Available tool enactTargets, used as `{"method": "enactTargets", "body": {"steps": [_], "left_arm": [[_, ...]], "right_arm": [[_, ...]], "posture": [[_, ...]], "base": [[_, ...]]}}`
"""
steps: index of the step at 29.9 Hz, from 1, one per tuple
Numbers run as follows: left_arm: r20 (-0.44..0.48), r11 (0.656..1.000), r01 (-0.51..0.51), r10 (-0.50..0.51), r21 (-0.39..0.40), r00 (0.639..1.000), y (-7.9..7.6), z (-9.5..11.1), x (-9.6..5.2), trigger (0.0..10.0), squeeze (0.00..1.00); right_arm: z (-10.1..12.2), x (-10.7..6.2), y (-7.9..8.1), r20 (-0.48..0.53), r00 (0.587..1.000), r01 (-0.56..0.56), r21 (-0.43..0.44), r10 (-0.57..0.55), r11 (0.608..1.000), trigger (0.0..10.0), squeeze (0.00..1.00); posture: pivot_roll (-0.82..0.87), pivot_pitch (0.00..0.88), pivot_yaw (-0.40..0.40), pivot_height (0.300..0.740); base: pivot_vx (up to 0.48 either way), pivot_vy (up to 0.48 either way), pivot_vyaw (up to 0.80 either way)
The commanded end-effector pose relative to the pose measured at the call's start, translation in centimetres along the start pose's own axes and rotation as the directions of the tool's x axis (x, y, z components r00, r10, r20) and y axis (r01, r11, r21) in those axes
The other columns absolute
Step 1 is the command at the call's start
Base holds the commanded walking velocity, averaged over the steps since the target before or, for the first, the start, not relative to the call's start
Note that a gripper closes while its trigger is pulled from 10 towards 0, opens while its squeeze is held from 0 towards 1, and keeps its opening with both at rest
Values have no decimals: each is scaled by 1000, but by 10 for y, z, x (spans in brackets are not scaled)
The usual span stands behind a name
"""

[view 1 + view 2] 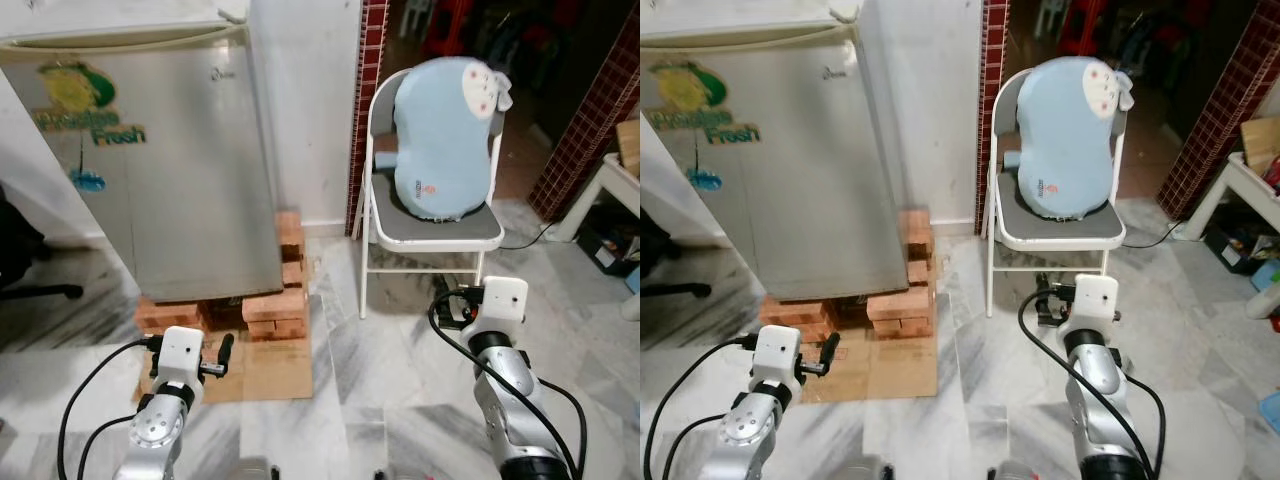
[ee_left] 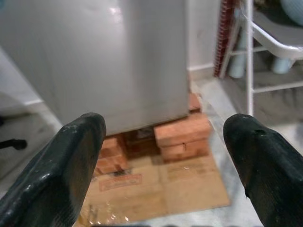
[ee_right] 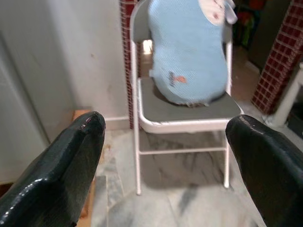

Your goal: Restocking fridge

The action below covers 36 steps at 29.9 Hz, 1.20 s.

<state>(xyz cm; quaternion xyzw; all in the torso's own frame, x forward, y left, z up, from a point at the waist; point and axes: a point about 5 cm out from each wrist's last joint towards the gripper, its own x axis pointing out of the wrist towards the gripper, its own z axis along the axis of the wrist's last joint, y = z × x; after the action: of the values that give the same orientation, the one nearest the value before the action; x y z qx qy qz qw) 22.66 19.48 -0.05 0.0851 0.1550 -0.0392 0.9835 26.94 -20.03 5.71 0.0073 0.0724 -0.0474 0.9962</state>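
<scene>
Fridge point(image 1: 150, 150) ahead of left pincer point(image 2: 165, 161)

Grey-veined marble floor point(image 1: 400, 390); flattened cardboard point(image 1: 275, 368) lies on it; brick stacks point(image 1: 275, 305) sit on the cardboard; white folding chair point(image 1: 430, 235) stands beside.

Both arms were silver, jointed metal, each wrist capped by a white box and trailed by looping black cables; the fingers point(image 2: 71, 161) were thick, glossy black.
</scene>
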Motion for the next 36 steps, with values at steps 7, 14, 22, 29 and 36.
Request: {"method": "enactTargets", "body": {"steps": [7,14,22,29,36], "left_arm": [[58,1000,-2,0,22,998,2,14,3,10000,0],[88,999,-13,8,50,996,3,18,4,10000,0],[80,1000,-6,5,11,997,4,22,8,10000,0],[65,1000,-1,1,-2,998,3,20,9,10000,0],[53,1000,3,-3,-1,999,3,18,9,10000,0]], "right_arm": [[10,4,6,29,999,-41,8,40,999,10000,0],[8,4,9,24,999,-36,19,35,999,10000,0],[7,5,9,18,999,-33,26,32,999,10000,0],[7,7,10,18,999,-33,36,32,999,10000,0],[7,8,11,16,999,-35,42,35,999,10000,0]], "posture": [[-5,0,-14,740],[-2,0,-12,740],[2,0,-7,740],[7,0,-6,740],[5,0,-7,740]], "base": [[0,39,-800],[0,0,-800],[0,0,-800],[-347,0,-800],[-383,0,-800]]}}
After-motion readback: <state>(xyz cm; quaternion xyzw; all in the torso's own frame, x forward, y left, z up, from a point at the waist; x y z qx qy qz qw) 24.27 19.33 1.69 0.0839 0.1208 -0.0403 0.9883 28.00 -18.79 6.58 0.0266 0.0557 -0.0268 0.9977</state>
